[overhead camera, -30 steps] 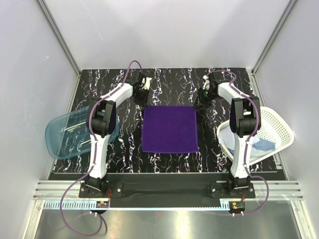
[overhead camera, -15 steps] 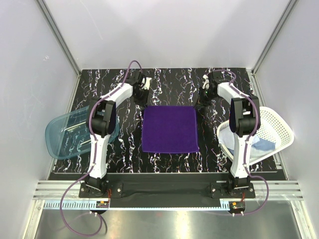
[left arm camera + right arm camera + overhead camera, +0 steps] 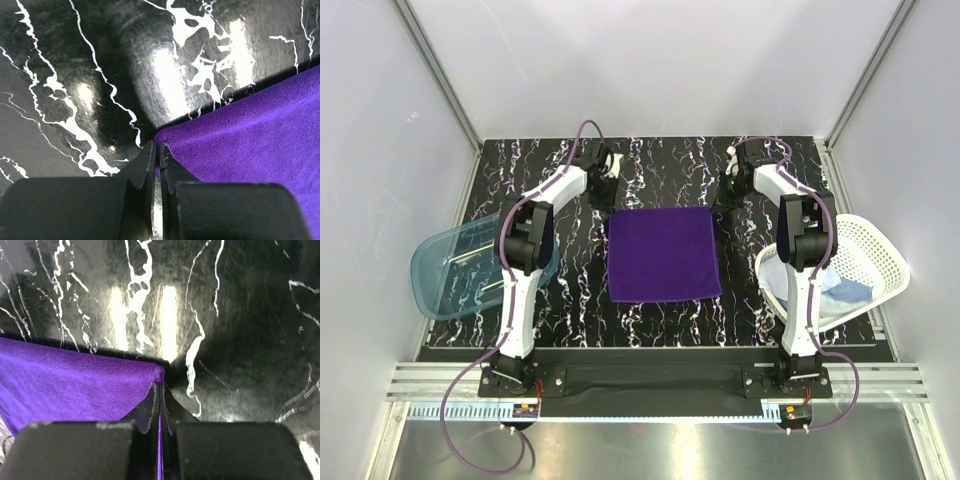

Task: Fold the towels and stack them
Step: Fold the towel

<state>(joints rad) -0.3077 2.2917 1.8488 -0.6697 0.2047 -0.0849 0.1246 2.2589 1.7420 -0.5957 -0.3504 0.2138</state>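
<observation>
Both claws pinched shut on the far corners of the deep purple square cloth towel (image 3: 665,255), centre frame.

Left gripper (image 3: 156,150): jaws nearly together, nipping the towel's upper-left corner in the top view, tips down at the black white-veined table (image 3: 580,310). The towel lies flat and spread, close to square and slightly wider left-to-right, so the long axis runs across the frame. It is skewed a touch, with its far edge a bit higher at the right end. Right gripper (image 3: 161,387): jaws fully together, a thin fold of purple caught in the slit at the upper-right corner, fabric trailing off to the left of its wrist view.
</observation>
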